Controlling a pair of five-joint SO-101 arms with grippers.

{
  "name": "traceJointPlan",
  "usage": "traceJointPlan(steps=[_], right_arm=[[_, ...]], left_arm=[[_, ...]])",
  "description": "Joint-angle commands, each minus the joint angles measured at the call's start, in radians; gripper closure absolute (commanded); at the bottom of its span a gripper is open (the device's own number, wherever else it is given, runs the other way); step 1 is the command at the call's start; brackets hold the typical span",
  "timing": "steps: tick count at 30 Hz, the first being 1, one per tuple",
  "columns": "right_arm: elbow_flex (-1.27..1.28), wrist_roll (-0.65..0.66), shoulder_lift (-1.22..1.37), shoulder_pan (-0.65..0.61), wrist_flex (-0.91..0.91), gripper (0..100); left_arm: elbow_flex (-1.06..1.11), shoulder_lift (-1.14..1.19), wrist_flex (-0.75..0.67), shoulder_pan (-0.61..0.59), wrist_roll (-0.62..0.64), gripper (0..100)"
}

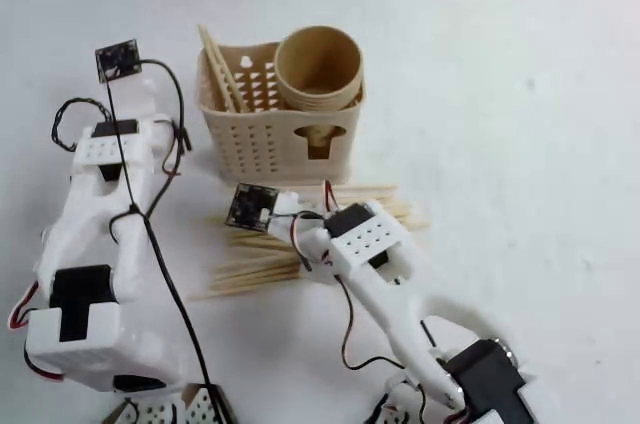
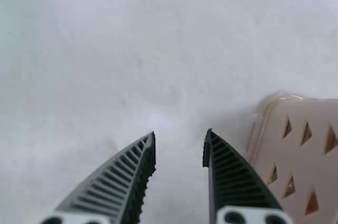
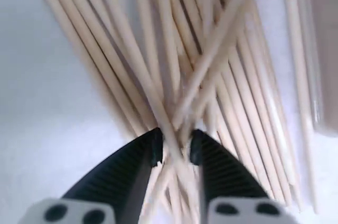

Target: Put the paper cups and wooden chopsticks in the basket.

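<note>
Nearest the arms' bases, the loose pile of wooden chopsticks [image 1: 250, 274] is seen lying fanned and crossed on the table [image 1: 520, 94], just in front of the basket [image 1: 260, 139]. The right end effector [image 3: 174, 147] is set down into this pile, its jaws drawn to a narrow gap and closed on a few sticks where several cross.

It is judged that a clean lift will depend on the grip. The sticks are pinched near a crossing, so neighbours could be dragged or a stick could pivot and slip. Firm pressure should be kept, and the bundle should be raised straight up before it is carried over the basket's rim and tipped in end first.

The left end effector [image 2: 179, 134] is held open and empty over bare table, just beside a corner of the basket.

Farther off, the basket stands upright. A stack of paper cups [image 1: 318, 69] is already seated in it, and a few chopsticks lean in its far corner.
</note>
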Motion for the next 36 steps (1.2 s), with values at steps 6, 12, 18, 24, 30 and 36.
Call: traceJointPlan(steps=[6,12,18,24,30,36], right_arm=[[-0.048,-0.008,-0.013,0.008,0.005,98.3],[-0.041,0.060,-0.005,0.007,0.008,98.3],[-0.044,0.043,-0.015,0.010,0.002,98.3],[-0.028,-0.114,-0.226,0.010,0.008,98.3],[0.110,-0.161,-0.593,0.004,0.008,98.3],[0.130,-0.215,-0.846,0.005,0.022,98.4]], left_arm=[[-0.011,-0.028,-0.018,0.010,0.008,83],[-0.011,-0.028,-0.017,0.010,0.008,83],[-0.011,-0.028,-0.017,0.010,0.008,83],[-0.014,-0.028,-0.017,0.010,0.008,83],[-0.014,-0.028,-0.018,0.010,0.008,83],[-0.014,-0.028,-0.018,0.010,0.008,83]])
